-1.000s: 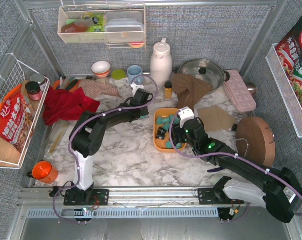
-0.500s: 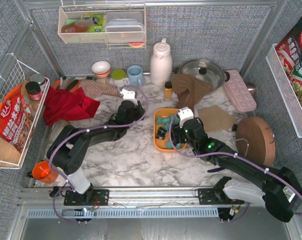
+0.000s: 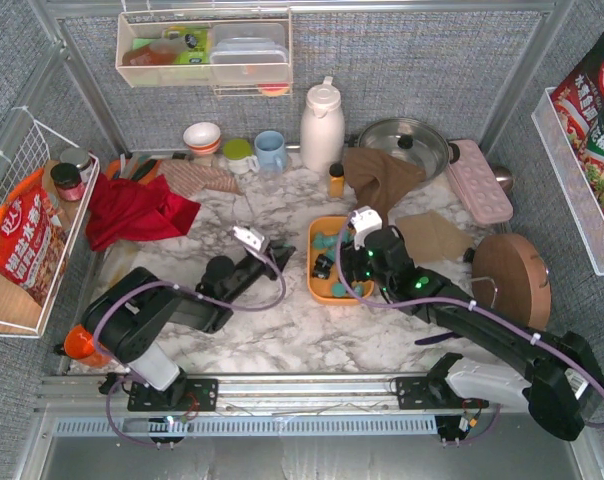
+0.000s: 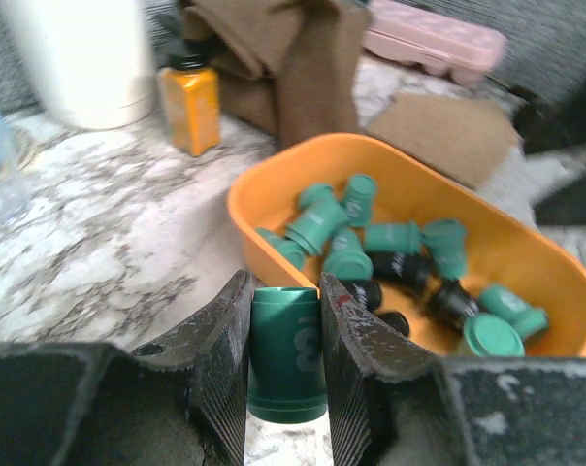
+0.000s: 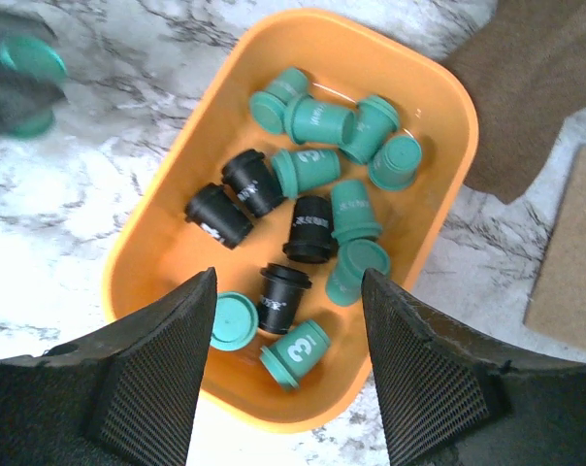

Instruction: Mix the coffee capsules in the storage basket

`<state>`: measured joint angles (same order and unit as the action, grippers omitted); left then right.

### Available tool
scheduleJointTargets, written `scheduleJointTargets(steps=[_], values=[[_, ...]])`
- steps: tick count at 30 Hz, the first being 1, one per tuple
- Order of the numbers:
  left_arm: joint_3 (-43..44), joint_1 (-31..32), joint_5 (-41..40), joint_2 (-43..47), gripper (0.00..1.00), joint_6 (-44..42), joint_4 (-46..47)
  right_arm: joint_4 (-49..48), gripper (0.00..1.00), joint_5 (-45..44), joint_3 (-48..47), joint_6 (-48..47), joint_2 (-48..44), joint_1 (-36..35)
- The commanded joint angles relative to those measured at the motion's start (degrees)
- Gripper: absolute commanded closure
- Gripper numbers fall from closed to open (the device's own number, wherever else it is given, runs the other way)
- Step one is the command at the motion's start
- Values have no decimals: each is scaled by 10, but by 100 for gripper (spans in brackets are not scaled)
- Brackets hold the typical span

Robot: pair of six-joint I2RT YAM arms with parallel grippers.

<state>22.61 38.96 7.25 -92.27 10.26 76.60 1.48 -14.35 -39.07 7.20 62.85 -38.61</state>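
The orange storage basket (image 3: 316, 282) sits mid-table and holds several teal-green and black coffee capsules (image 5: 312, 170) lying jumbled. My left gripper (image 3: 282, 252) is raised over the marble just left of the basket. It is shut on one upright teal-green capsule (image 4: 285, 354), outside the rim (image 4: 274, 175). That held capsule also shows at the top left of the right wrist view (image 5: 26, 58). My right gripper (image 5: 288, 320) hangs open and empty above the near end of the basket (image 5: 157, 223), over a black capsule (image 5: 281, 291).
A small amber bottle (image 3: 336, 180), a white thermos (image 3: 322, 125) and a brown cloth (image 3: 382, 175) stand behind the basket. A cardboard piece (image 3: 432, 237), a pink tray (image 3: 479, 180) and a round wooden lid (image 3: 510, 280) lie to the right. A red cloth (image 3: 132, 210) lies at the left.
My left gripper has risen and turned, staying to the left of the basket. My right gripper has stayed over the basket.
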Motion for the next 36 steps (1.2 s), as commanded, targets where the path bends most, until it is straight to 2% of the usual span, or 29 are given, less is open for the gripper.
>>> scheduleJointTargets(steps=[1,7,13,26,36], values=[[-37,16,100,-11,62,-106,190,28,34,34,-31,16,0,0],[-63,58,154,-5,62,-232,186,67,35,58,-75,42,7,0],[-83,85,167,3,62,-335,187,65,37,141,-108,88,21,-2],[-83,105,149,15,63,-359,187,-38,40,252,-85,186,42,-18],[-77,113,150,27,63,-349,187,-53,38,284,-75,185,41,-19]])
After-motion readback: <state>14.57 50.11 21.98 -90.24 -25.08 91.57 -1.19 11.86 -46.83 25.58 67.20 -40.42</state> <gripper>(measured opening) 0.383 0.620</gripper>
